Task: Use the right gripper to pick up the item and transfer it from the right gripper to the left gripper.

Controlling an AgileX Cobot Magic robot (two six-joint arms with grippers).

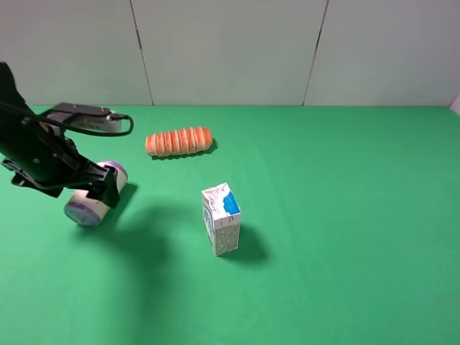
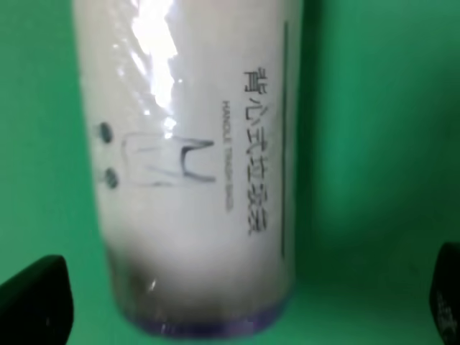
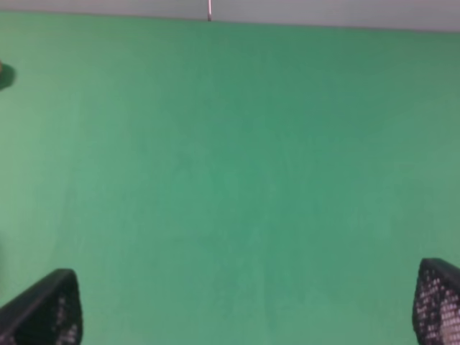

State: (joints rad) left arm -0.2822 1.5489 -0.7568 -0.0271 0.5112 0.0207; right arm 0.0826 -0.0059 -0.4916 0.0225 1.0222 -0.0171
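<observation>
The item (image 1: 85, 210), a cream canister with purple ends, lies on the green cloth at the far left. In the left wrist view it (image 2: 194, 144) fills the middle, showing printed black text. My left gripper (image 1: 100, 188) hangs right over the item's middle. It is open (image 2: 241, 298), with a finger on each side of the canister, and neither finger touches it. My right gripper (image 3: 241, 305) is open and empty over bare green cloth. It is out of the exterior high view.
An orange ridged roll (image 1: 179, 141) lies at the back, right of the left arm. A white-and-blue carton (image 1: 221, 218) stands upright in the middle of the green table (image 1: 345, 215). A grey panelled wall (image 1: 230, 50) runs along the far edge.
</observation>
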